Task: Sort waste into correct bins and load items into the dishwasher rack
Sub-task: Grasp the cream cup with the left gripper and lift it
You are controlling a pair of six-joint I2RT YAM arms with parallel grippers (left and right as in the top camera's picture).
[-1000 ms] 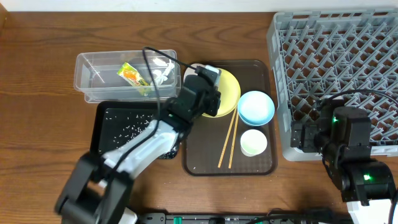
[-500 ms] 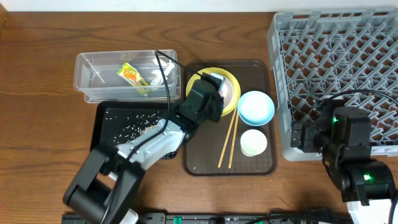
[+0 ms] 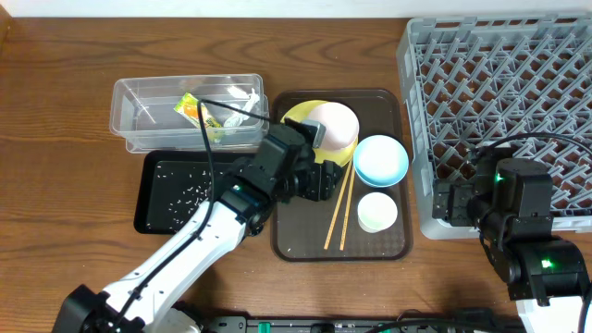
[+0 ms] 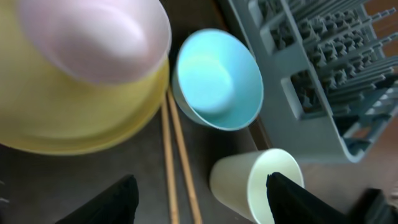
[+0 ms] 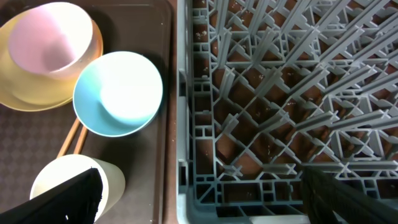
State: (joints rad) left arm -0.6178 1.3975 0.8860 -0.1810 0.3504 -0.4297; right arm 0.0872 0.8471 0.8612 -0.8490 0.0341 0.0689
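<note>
A pale pink bowl (image 3: 331, 125) rests in the yellow plate (image 3: 298, 116) on the brown tray. My left gripper (image 3: 323, 179) hovers open just in front of them, holding nothing. In the left wrist view its dark fingers (image 4: 107, 202) straddle the two chopsticks (image 4: 177, 168), with the white cup (image 4: 252, 183) by the right finger. The light blue bowl (image 3: 380, 159), cup (image 3: 377, 212) and chopsticks (image 3: 339, 208) lie on the tray. My right gripper (image 5: 208, 199) stands open and empty over the grey dishwasher rack's (image 5: 280, 93) near-left corner. The wrapper (image 3: 191, 108) lies in the clear tub (image 3: 129, 116).
The shallow black tray (image 3: 153, 208) holds scattered rice scraps (image 3: 190, 191), left of the brown serving tray (image 3: 296, 239). A white plastic scrap (image 3: 237, 98) lies in the clear tub. The rack (image 3: 504, 92) fills the right side. A cable loops over the left arm.
My left gripper has opened and let the pale pink bowl go onto the yellow plate, then drawn back toward the tray's near side. The right arm has not moved.
</note>
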